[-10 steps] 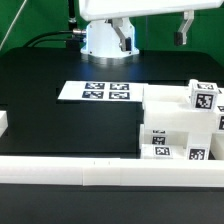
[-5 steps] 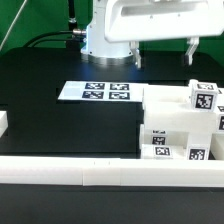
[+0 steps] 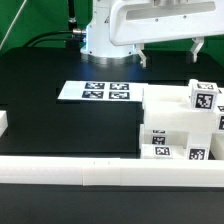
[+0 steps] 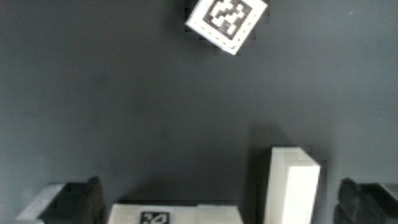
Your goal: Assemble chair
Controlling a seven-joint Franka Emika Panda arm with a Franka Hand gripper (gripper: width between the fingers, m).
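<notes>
Exterior view, near to far: white border rail (image 3: 100,172) along the front edge of the black tabletop (image 3: 40,75). Chair parts (image 3: 180,125) clustered behind it at the exterior view's right, tagged cube topmost. Marker board (image 3: 98,92) flat mid-tabletop. Tool (image 3: 171,52) hovers above, 2 fingers spread, holding nothing.

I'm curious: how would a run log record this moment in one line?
tool: open, empty, raised | chair parts: clustered, untouched | marker board: flat on table
</notes>
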